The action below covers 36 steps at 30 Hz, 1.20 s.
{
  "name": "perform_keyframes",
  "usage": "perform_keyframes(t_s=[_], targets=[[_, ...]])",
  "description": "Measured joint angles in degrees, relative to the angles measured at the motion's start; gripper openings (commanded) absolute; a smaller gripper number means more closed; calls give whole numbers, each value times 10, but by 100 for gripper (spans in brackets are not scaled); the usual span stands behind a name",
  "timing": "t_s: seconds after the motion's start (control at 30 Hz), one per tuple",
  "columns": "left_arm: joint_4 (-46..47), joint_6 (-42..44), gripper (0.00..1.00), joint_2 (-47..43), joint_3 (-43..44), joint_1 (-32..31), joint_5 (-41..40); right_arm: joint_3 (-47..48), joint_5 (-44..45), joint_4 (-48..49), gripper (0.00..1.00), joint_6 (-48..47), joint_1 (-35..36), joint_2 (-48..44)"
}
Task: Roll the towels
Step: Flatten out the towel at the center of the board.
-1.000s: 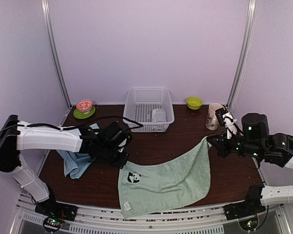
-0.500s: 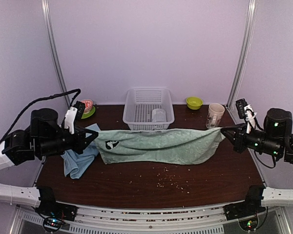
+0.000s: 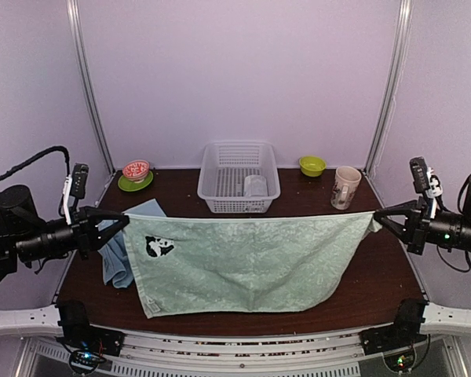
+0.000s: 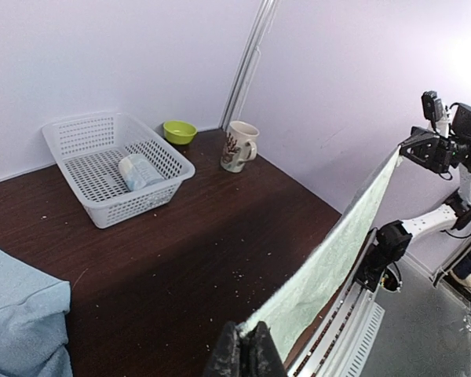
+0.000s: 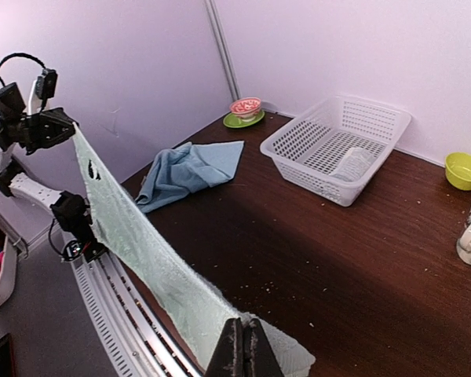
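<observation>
**Stretched taut: green towel (image 3: pixel 243 263) aloft**

Left tool (image 3: pixel 125 221) and right tool (image 3: pixel 377 215) each pinch a top corner, and the cloth hangs in front of the basket (image 3: pixel 235 206). Lower both evenly, hold tension, and land it smooth on the counter (image 3: pixel 314 206).

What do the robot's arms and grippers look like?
The left arm and right arm have black upper sections, white lower links and black bases with lights. A black cable loops above the left arm. The left gripper and right gripper are black, tapered.
</observation>
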Motion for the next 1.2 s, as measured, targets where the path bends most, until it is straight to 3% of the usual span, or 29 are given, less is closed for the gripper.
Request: perform_keyframes(t_s=[0.13,0.27,0.4,0.57,0.7,1.2], targets=[[1,-4,0,-18,0,0,15,5,-30,-6,0,11,0,-18],[19,-8,0,-2,-18,1,-21,-4,3,1,0,38,0,19],[60,-9,0,94,-42,13,-64,-59,46,43,0,68,-15,104],[136,-11,0,244,-84,104,-63,-129,107,113,0,101,-57,206],[173,-11,0,307,-95,153,-70,-147,153,156,0,113,-94,273],[287,-2,0,471,-67,198,-76,-107,199,265,0,96,-153,451]])
